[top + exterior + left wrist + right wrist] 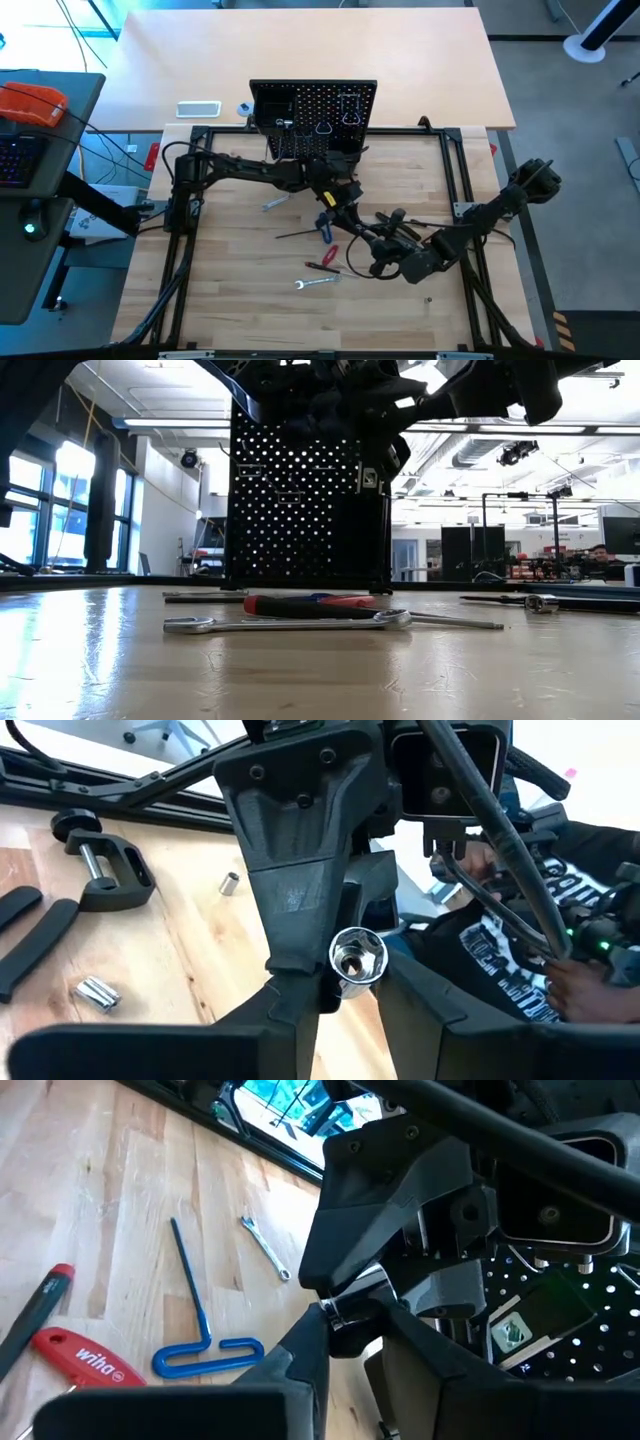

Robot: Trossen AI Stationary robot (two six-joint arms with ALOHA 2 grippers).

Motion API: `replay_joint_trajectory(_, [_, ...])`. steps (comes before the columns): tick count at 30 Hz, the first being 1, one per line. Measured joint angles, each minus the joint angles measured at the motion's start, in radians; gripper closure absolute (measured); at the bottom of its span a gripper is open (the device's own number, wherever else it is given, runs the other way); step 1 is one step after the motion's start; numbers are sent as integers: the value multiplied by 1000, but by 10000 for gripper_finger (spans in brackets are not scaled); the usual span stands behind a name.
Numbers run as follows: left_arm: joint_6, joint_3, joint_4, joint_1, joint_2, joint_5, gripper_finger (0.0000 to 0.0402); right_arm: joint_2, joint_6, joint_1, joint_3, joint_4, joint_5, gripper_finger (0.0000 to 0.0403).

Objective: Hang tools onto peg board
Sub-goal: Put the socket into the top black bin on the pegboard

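Meeting above the middle of the table [230, 300], our two grippers share one small silver socket [357, 960], a short shiny cylinder whose open end faces the left wrist camera. We judge this a handover in front of the peg board [315, 115]. The left gripper [338, 192] is narrowed on one end of the socket, and the right gripper [358, 226] pinches the other end; which of them carries the weight we cannot tell. The socket's long axis runs roughly from one gripper to the other, and the board stands just behind the left gripper, so our left arm is the nearer one for hanging.

Below lie a blue T hex key [200, 1335], a red-handled screwdriver [75, 1358], a small wrench [264, 1246], a C-clamp [105, 870] and a long wrench [290, 623]. A few empty hooks sit on the board's face, so our approach looks open.
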Motion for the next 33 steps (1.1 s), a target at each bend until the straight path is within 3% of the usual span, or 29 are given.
replay_joint_trajectory(10, [26, 1, 0, 3, -42, 4, 309, 1, -67, 24, 67, -46, 47, 341])
replay_joint_trajectory(16, [49, 1, -3, 0, -47, -5, 326, 0, -59, 23, 68, -57, 42, 340])
replay_joint_trajectory(33, [67, 1, -5, -10, -47, -27, 351, 0, -49, 25, 69, -94, 74, 302])
